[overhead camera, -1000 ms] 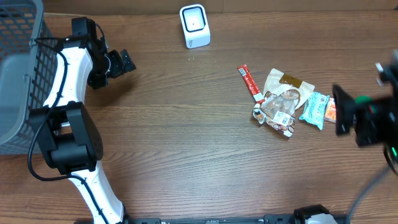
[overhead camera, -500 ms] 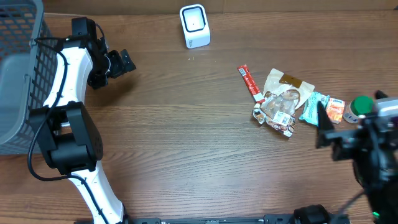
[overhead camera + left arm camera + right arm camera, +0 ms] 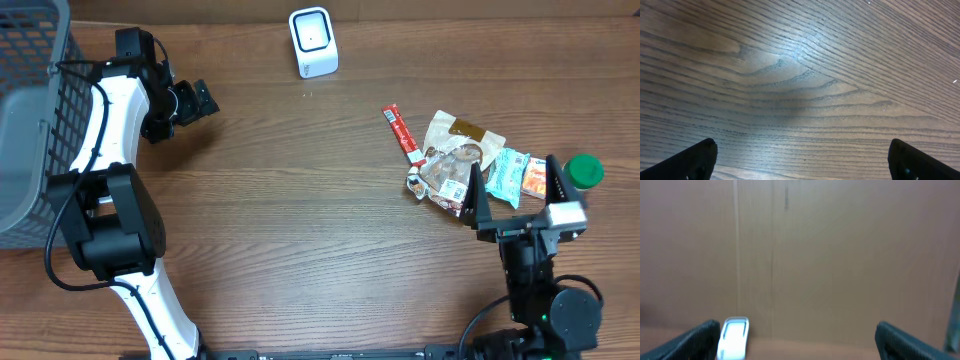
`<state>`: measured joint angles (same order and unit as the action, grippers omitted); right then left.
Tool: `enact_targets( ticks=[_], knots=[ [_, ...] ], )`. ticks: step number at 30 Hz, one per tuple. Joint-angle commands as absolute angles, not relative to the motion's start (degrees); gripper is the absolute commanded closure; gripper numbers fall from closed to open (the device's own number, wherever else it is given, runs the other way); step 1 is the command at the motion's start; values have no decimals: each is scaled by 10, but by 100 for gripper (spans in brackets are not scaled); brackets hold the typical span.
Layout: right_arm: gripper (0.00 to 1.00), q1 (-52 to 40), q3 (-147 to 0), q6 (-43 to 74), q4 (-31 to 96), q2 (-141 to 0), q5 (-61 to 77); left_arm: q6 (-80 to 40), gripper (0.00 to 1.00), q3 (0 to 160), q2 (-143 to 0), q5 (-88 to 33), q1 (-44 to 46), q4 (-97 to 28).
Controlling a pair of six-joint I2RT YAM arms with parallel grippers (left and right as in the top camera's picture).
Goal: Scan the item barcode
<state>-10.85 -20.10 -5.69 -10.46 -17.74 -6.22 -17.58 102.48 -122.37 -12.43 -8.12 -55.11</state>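
Right gripper [image 3: 515, 190] has come down from higher up and is still moving, jaws wide open like those of the left gripper [image 3: 182, 110], high above the table with the snack packets [image 3: 455, 160] well right of the scanner [image 3: 313, 42]; light, crinkly and slippery, probably best pinched on a sealed edge.

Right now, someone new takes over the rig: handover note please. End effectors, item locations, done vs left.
Both open and empty: left end effector over bare table beside the basket; right end effector above the item pile, gripping nothing.
Items on the table's right side: red stick pack, beige pouch, teal packet, orange packet, green round item.
The scanner stands at the far edge.
Done: nothing picked. Left: grasp an item, present its barcode to the scanner.
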Motion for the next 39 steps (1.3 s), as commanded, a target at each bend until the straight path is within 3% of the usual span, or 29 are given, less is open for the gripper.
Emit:
enact_targets(
  ticks=[1, 17, 31, 39],
  knots=[
    [0, -105, -137, -20, -158, -155, -63, -167, 0, 1037, -1202, -130, -74, -550],
    [0, -104, -3, 19, -185, -33, -64, -167, 0, 1037, -1202, -130, -78, -550],
    [0, -103, -4, 47, 43, -1, -63, -167, 0, 1037, -1202, -129, -77, -550],
    [0, -89, -4, 46, 42, -1, -61, -167, 0, 1037, -1202, -130, -78, -550]
  ],
)
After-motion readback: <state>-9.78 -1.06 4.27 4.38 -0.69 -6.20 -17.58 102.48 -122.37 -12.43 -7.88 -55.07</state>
